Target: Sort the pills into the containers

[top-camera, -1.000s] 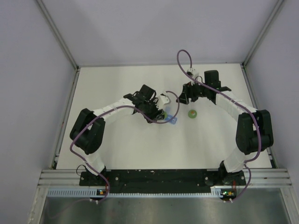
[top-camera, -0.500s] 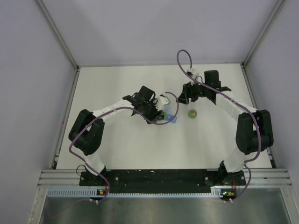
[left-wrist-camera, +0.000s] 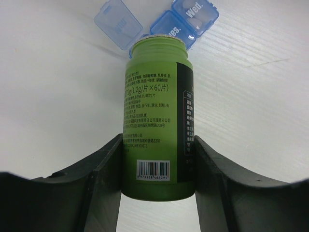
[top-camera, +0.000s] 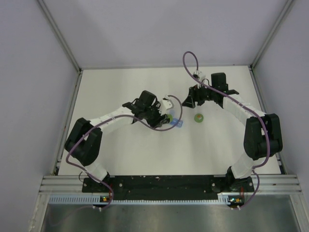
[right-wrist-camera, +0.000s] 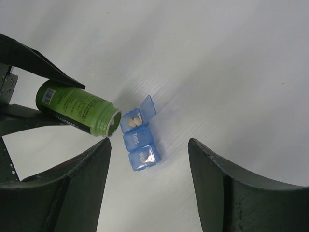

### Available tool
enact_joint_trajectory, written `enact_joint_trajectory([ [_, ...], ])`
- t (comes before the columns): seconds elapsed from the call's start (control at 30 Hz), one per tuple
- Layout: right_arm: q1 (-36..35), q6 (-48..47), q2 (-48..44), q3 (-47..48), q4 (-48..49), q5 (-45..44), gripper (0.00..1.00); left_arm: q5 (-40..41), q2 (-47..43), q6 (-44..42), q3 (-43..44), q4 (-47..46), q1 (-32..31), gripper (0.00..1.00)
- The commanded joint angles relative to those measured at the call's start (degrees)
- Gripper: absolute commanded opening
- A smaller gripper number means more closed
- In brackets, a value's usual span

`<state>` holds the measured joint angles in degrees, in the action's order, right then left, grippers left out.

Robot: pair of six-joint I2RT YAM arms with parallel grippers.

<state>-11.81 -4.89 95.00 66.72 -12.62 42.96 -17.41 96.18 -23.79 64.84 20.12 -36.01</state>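
A tilted green bottle [left-wrist-camera: 154,111] is pinched by the left end effector [left-wrist-camera: 157,140], its open mouth just beside a blue pill box [right-wrist-camera: 139,137] on the worktop [top-camera: 125,87], whose open end compartment holds white pills [right-wrist-camera: 134,122], while a green cap [top-camera: 198,117] lies further right and the right end effector [right-wrist-camera: 147,145] is seen spread nearby.

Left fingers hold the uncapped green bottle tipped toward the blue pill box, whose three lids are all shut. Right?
Not quite: one end lid of the pill box stands open, with white pills in that compartment; the other two are shut, as the right wrist view shows. The left fingers do hold the uncapped green bottle tipped toward it.
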Motion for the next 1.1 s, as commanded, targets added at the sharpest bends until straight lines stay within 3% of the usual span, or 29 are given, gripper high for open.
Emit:
enact_joint_trajectory([
  [0.0, 0.65, -0.30, -0.34, -0.54, 1.99, 1.60, 0.65, -3.42, -4.68, 1.82, -2.43, -7.10, 1.11, 0.00],
  [0.57, 0.74, 0.05, 0.71, -1.50, 3.57, 7.39, 0.64, -12.91, -15.84, 8.66, -13.42, -25.20, 4.37, 0.00],
  [1.07, -3.30, 1.89, -0.69, -0.36, 4.18, 10.74, 0.62, -20.38, -19.01, 21.85, -14.65, -38.66, 4.81, 0.00],
])
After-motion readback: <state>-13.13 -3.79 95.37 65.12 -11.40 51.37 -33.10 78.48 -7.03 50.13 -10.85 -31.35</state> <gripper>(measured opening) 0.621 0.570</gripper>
